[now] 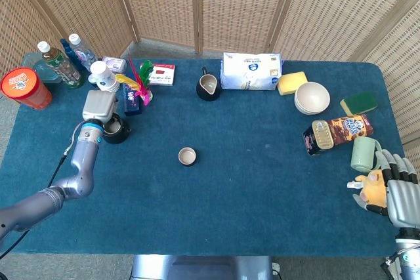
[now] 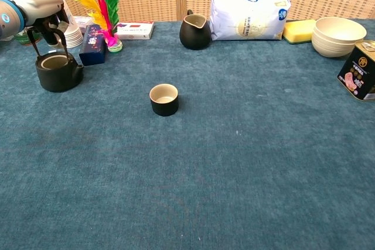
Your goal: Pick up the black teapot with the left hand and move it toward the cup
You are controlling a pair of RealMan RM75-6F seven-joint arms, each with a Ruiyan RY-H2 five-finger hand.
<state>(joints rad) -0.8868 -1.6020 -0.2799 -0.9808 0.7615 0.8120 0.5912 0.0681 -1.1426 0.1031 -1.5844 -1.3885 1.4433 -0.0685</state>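
Observation:
The black teapot [image 2: 57,73] [image 1: 117,129] stands on the blue cloth at the far left, lid off, its arched handle upright. My left hand [image 2: 38,7] [image 1: 98,105] is right above it, fingers curled around the top of that handle. The small black cup [image 2: 164,99] [image 1: 188,156] stands alone mid-table, well to the right of the teapot. My right hand [image 1: 399,195] lies at the table's right front corner with fingers spread; a small yellow object [image 1: 373,187] sits against its thumb side.
Behind the teapot are a dark blue box [image 2: 92,45], a feather shuttlecock [image 2: 108,4] and stacked paper cups [image 2: 73,34]. A black pitcher [image 2: 194,32], white bag [image 2: 246,16], bowls [image 2: 336,36], a can [image 2: 358,77] and green mug [image 1: 364,154] stand further right.

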